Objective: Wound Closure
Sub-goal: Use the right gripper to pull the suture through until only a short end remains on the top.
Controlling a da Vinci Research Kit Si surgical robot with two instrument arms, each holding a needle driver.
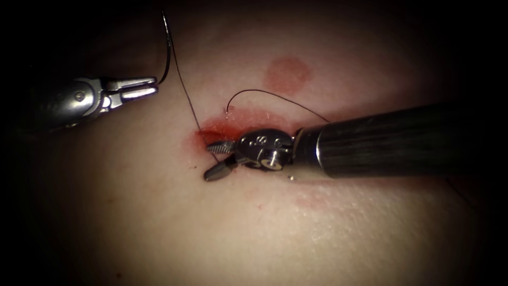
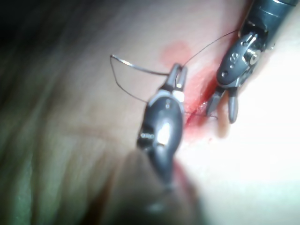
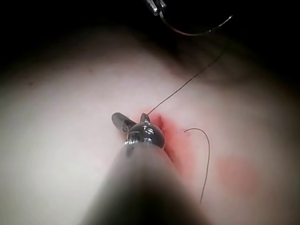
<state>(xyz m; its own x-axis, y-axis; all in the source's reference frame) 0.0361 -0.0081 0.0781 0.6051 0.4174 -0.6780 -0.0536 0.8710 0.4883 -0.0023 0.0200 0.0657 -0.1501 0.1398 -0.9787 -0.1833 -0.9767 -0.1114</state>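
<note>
Left claw [image 1: 153, 87] grips the needle [image 1: 168, 53] clear of the tissue [image 1: 159, 212]; right claw [image 1: 212, 159] gapes wide astride the thread [image 1: 186, 98] at the cut [image 1: 222, 130].

1. The thin curved steel needle [image 1: 168, 50] ends just below the endoscope view's upper edge.
2. The right arm's dark ribbed shaft [image 1: 402, 139] covers the right end of the red wet cut [image 1: 225, 128].
3. The fine dark thread [image 1: 188, 98] is plainly seen near the cut; one strand comes out at the cut's upper edge.
</note>
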